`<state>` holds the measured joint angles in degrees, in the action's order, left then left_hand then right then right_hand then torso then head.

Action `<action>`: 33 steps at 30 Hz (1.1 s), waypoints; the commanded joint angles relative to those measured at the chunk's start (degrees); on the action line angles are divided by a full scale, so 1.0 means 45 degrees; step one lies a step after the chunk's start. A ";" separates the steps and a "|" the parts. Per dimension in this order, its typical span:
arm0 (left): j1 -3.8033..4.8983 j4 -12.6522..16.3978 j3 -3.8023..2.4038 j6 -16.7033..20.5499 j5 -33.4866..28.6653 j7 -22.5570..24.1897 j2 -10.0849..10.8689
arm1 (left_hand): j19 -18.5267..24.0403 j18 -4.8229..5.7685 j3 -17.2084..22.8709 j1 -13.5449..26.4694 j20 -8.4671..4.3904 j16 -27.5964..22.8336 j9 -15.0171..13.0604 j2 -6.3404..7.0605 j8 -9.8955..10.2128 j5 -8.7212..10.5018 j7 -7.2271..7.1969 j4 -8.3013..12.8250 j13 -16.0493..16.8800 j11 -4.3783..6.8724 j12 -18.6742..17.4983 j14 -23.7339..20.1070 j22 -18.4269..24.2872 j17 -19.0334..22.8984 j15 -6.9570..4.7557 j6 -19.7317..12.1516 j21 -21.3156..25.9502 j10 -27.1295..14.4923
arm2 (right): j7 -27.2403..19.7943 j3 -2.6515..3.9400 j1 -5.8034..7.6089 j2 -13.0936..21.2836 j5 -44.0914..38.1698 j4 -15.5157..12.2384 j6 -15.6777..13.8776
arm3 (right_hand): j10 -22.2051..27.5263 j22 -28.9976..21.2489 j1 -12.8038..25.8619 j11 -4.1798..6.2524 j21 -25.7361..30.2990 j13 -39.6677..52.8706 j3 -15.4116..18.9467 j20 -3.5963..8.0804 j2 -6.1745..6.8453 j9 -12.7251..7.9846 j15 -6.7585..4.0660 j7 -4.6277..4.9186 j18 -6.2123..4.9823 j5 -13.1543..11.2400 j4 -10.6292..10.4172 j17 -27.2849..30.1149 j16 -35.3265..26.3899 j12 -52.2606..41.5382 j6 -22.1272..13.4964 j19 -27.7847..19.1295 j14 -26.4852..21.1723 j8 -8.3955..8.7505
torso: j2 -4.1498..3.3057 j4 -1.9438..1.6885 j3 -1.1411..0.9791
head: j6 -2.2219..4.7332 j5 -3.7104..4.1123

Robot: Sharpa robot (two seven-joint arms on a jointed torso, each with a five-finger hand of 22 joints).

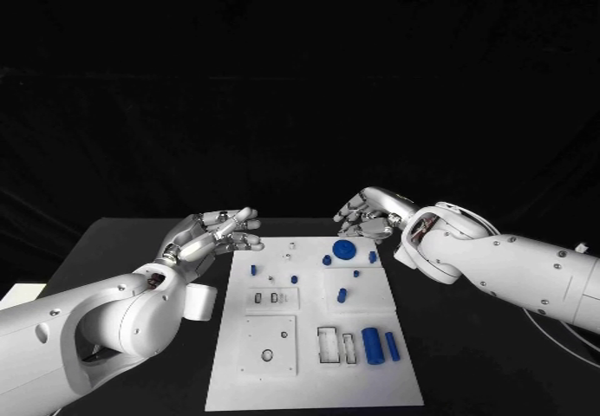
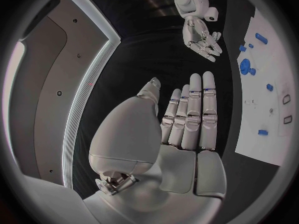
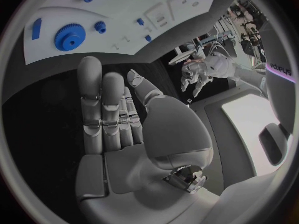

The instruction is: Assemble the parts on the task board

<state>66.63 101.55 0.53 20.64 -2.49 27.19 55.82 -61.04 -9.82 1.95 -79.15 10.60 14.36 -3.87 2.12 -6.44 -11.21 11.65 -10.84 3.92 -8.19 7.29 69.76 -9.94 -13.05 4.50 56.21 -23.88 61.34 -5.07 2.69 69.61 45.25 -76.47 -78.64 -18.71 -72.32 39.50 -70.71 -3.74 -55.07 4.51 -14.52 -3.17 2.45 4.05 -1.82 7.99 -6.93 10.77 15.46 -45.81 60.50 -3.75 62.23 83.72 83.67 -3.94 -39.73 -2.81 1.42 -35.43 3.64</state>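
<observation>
Both hands are empty, fingers apart. The right hand (image 1: 370, 214) hovers at the far edge of the task board (image 1: 313, 381), nearest the big blue gear (image 1: 345, 250) lying flat just below its fingertips. The left hand (image 1: 215, 232) hangs off the board's far left corner.

White task board (image 1: 251, 381) on a black table (image 1: 475, 381). Blue parts on the board: a large blue gear (image 1: 345, 250), a blue cylinder (image 1: 371, 346), a slimmer blue bar (image 1: 393, 347), small blue pegs (image 1: 342, 295). Silver left hand (image 1: 215, 232) and silver right hand (image 1: 371, 215), both on white arms (image 1: 525, 273). Black backdrop behind.
</observation>
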 commanded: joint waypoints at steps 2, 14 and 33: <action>0.0119 0.0330 -0.0032 -0.0453 -0.0323 -0.0117 0.0165 | -0.0127 -0.0147 -0.0096 0.0076 -0.0018 0.0072 0.0010 -0.0011 0.0054 0.0085 -0.0001 0.0001 -0.0014 -0.0007 -0.0046 0.0051 -0.0025 -0.0043 0.0006 0.0102 -0.0066 0.0058 | 0.1331 0.0007 0.0102 -0.0128 -0.3536 -0.0091 0.1544 | 0.0349 0.2143 0.0137 -0.0073 -0.1896 0.0001 -0.0220 -0.0027 0.0071 0.0038 0.0140 0.0066 0.0266 -0.0051 -0.0088 -0.1850 0.1799 -0.0030 -0.0111 0.0169 0.0676 0.0045 | -0.0504 -0.0214 0.0039 | 0.0134 0.0163; 0.0184 0.0901 -0.0042 -0.0520 -0.0415 -0.0269 0.0383 | -0.0229 -0.0129 -0.0170 0.0116 -0.0027 0.0055 0.0019 -0.0029 0.0165 0.0082 0.0077 0.0027 -0.0022 -0.0060 -0.0170 -0.0063 -0.0083 -0.0147 0.0036 0.0049 -0.0201 -0.0003 | 0.1797 0.0009 0.0167 -0.0435 -0.5057 -0.0199 0.2357 | 0.0649 0.3782 0.0140 -0.0150 -0.3456 -0.0012 -0.0553 -0.0233 0.0301 0.0037 0.0225 0.0105 0.0302 -0.0118 -0.0331 -0.3706 0.3360 0.0014 -0.0416 -0.0223 0.0599 0.0046 | -0.0848 -0.0282 0.0066 | 0.0222 0.0302; 0.0187 0.1040 -0.0043 -0.0547 -0.0425 -0.0384 0.0419 | -0.0211 -0.0118 -0.0199 0.0117 -0.0016 0.0033 0.0023 -0.0046 0.0229 0.0079 0.0122 0.0054 -0.0025 -0.0095 -0.0239 -0.0140 -0.0089 -0.0194 0.0064 0.0006 -0.0224 -0.0054 | 0.1940 0.0005 0.0122 -0.0822 -0.5857 0.0128 0.3078 | 0.1206 0.3118 -0.0057 -0.0274 -0.3215 -0.0165 -0.0777 -0.0424 0.0243 0.0097 0.0341 0.0180 0.0133 -0.0266 -0.0470 -0.3822 0.3546 0.0019 -0.0157 -0.0634 0.0517 -0.0008 | -0.1084 -0.0369 0.0079 | 0.0340 0.0326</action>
<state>67.40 106.06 0.39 19.42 -4.17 25.44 57.74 -61.62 -9.81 1.40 -79.15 10.42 14.36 -3.83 2.12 -5.71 -11.23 11.65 -10.59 3.88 -8.39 6.43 69.54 -10.24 -13.86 4.70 56.20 -24.57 61.12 3.19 2.70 70.21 41.74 -100.64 -78.16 -6.66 -67.25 53.52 -70.37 -4.93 -69.68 3.83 -17.69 -5.03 3.85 4.43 -0.71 8.91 -6.61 9.91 13.40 -63.08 76.23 -3.76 61.10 81.22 83.91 -3.95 -44.35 -4.40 1.74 -34.07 5.11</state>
